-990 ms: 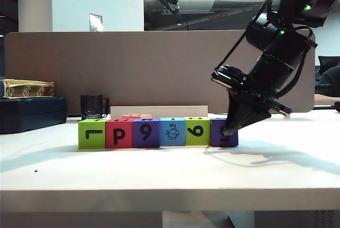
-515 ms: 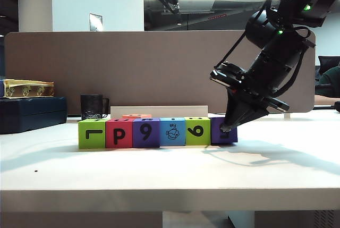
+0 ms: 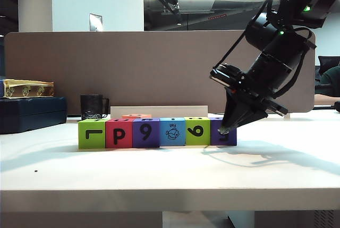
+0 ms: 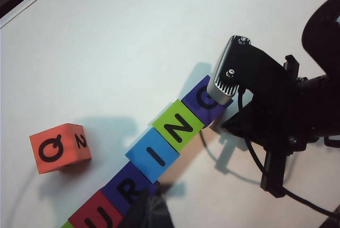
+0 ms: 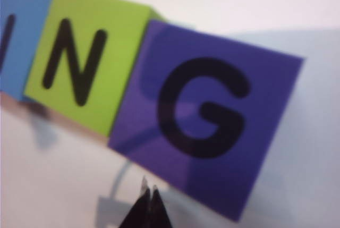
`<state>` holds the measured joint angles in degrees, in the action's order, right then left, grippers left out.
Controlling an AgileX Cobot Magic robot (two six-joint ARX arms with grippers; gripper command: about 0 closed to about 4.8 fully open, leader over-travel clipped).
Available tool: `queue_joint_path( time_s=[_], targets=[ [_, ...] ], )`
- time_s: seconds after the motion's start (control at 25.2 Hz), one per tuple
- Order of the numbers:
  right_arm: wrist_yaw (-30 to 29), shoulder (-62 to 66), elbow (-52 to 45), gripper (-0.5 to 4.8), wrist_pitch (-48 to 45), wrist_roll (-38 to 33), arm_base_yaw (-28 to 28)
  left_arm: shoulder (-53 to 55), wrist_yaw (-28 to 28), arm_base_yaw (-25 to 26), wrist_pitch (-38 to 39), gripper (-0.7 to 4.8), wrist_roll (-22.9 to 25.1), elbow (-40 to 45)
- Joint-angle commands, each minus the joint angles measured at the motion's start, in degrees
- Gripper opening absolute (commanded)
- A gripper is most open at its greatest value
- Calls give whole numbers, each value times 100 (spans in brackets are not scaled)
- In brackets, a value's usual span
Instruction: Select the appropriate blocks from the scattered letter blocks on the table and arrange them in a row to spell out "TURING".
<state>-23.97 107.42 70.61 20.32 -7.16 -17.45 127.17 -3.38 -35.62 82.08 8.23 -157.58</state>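
**Right wrist view: pinched tips beside the G**

Right wrist view shows the right gripper point(image 5: 150, 202) with its fingertips pressed together, holding nothing, just off the near edge of the purple G block point(image 5: 204, 127); the lime N block point(image 5: 79, 60) sits beyond it, touching. Pinched tips likely serve as a poker, squaring the row on the table point(image 3: 159, 169). The left gripper point(image 4: 151, 212), hanging high above the table, is closed and empty. An orange Q block point(image 4: 56, 148) lies apart, unneeded.
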Motion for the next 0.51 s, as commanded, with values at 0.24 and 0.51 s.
queue_joint_path(
  time_s=[0.24, 0.51],
  targets=[
    [-612, -269, 33, -1, 262, 9, -24, -59, 17, 72, 15, -6, 28, -17],
    [-616, -809, 35, -1, 516, 9, -35, -74, 66, 245, 22, -6, -24, -17]
  ],
)
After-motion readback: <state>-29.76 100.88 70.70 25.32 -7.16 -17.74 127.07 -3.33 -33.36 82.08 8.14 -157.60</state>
